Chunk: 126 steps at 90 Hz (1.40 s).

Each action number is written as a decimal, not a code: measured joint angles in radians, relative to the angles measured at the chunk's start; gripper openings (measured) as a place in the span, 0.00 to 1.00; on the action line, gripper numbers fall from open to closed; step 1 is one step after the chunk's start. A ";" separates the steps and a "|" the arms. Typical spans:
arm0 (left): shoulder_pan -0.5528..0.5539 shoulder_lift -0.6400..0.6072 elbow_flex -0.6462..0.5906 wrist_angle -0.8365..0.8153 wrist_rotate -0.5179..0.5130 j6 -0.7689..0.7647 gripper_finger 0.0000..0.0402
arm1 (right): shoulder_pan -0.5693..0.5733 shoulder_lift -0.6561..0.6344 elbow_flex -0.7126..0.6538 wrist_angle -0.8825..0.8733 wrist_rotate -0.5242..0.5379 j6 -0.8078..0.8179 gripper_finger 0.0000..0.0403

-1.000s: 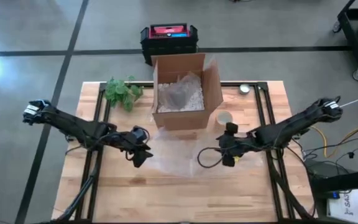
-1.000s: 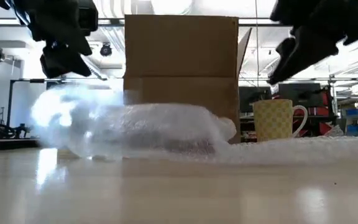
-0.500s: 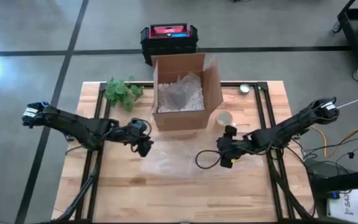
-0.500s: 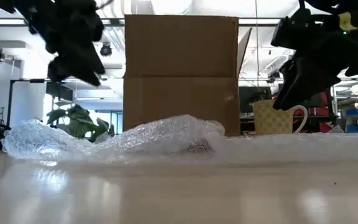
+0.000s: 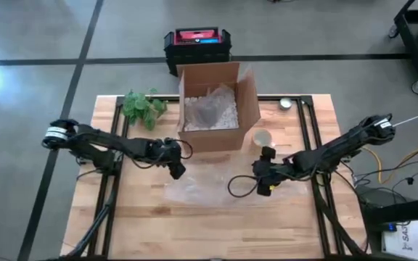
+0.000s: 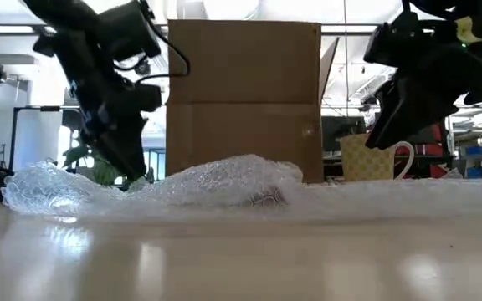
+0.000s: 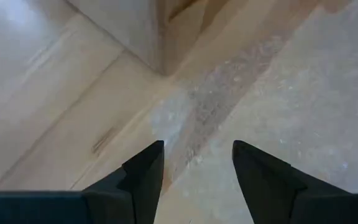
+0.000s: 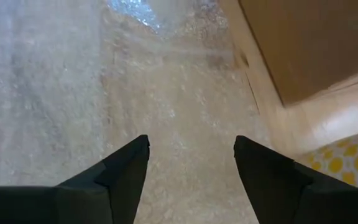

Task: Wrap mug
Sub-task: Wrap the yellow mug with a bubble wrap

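A wooden surface (image 5: pixel 136 217) on a dark frame is seen from above, standing on a grey concrete floor, with a workshop visible behind it in the low view. At the far middle an open box (image 5: pixel 216 109) holds white packing fill; a plant (image 5: pixel 142 106) lies to its left, and a dark case (image 5: pixel 197 45) is set on the floor beyond.

A sheet of bubble wrap (image 5: pixel 209 185) is spread on the surface just near of the box, rumpled and raised at its left end, flatter toward the right. The mug (image 5: pixel 262 138) stands upright just right of the box's near right corner, apparently off the sheet's far right edge. It is whitish with darker yellow dots and a white handle, which points right in the low view (image 6: pixel 375 159).

The right tool (image 5: pixel 262 181) hovers over the right part of the wrap, fingers spread and nothing between them. The mug lies just to its far side, slightly right, so this arm is by far the nearer. The left tool (image 5: pixel 176 168) is held low at the wrap's far left corner, by the box's near left corner, likewise released and empty.

The mug is judged to be not yet on the wrap; the coming move turns on carrying it nearward onto the sheet.
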 joint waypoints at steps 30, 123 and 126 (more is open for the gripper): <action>-0.002 0.100 -0.037 0.204 -0.030 0.003 0.18 | 0.000 0.000 0.000 0.023 -0.001 -0.001 0.54; -0.112 -0.178 0.024 -0.026 -0.117 -0.069 0.37 | 0.000 0.000 0.154 -0.158 -0.042 -0.078 0.48; -0.093 -0.167 0.015 -0.037 -0.114 -0.071 0.42 | 0.000 0.000 0.151 -0.158 -0.042 -0.078 0.47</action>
